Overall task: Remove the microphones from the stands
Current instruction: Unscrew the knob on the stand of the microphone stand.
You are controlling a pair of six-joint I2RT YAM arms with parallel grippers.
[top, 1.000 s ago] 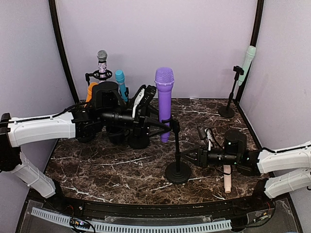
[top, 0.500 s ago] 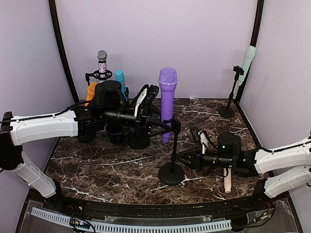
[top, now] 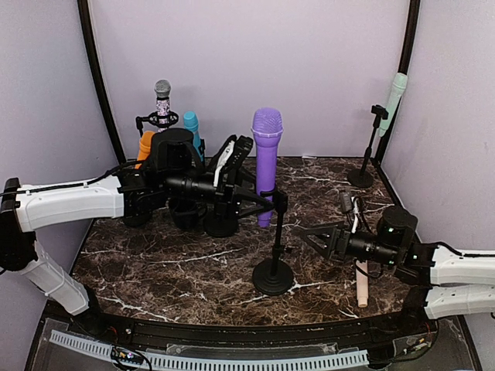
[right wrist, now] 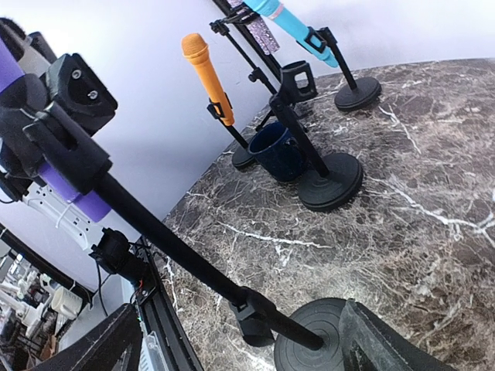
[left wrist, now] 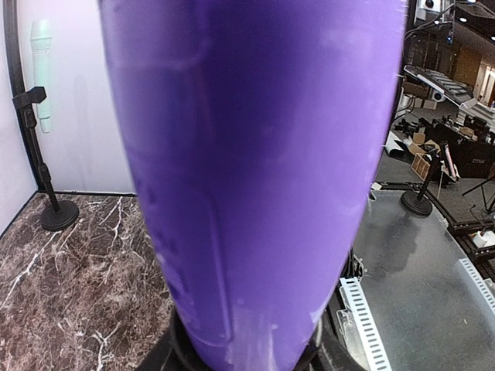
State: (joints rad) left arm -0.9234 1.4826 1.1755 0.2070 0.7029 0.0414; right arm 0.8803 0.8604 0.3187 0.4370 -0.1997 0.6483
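left gripper clenched on purple microphone, upright between its fingers; mic's lower end at clip of black stand, cannot tell if free. right gripper spread wide, grasping nothing, stand pole just ahead.

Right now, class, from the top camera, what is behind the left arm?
Three on stands: an orange microphone, a teal microphone and a glittery microphone. The left arm covers most of their stands.
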